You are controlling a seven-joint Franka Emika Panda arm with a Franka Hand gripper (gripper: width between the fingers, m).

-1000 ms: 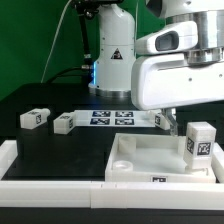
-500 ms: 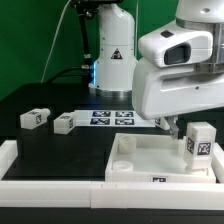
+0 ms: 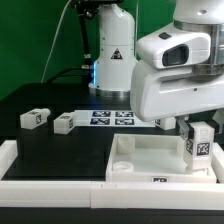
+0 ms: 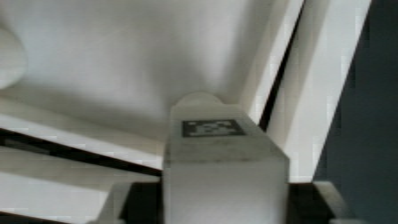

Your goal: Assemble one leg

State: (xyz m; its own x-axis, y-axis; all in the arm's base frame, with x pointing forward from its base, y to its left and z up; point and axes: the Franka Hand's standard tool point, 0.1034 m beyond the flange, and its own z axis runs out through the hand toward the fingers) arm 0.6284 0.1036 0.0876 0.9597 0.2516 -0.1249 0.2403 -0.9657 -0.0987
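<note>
A leg (image 3: 198, 141), a small white block with a square tag, stands upright at the right edge of the large white tray (image 3: 140, 163). My gripper (image 3: 187, 126) has come down at its top. In the wrist view the leg (image 4: 221, 160) fills the space between my two dark fingers (image 4: 146, 200), one on each side, with a narrow dark strip beside each; the jaws have closed on it. Two more legs (image 3: 34, 118) (image 3: 64, 124) lie on the black table at the exterior view's left. A further leg (image 3: 160, 120) is partly hidden behind my hand.
The marker board (image 3: 108, 118) lies flat behind the tray. The robot base (image 3: 112, 60) stands at the back. A white rim (image 3: 60, 184) runs along the front of the table.
My hand has stayed over the upright leg and closed its jaws on it. The leg and the tray have shifted slightly; the other parts have not moved.
</note>
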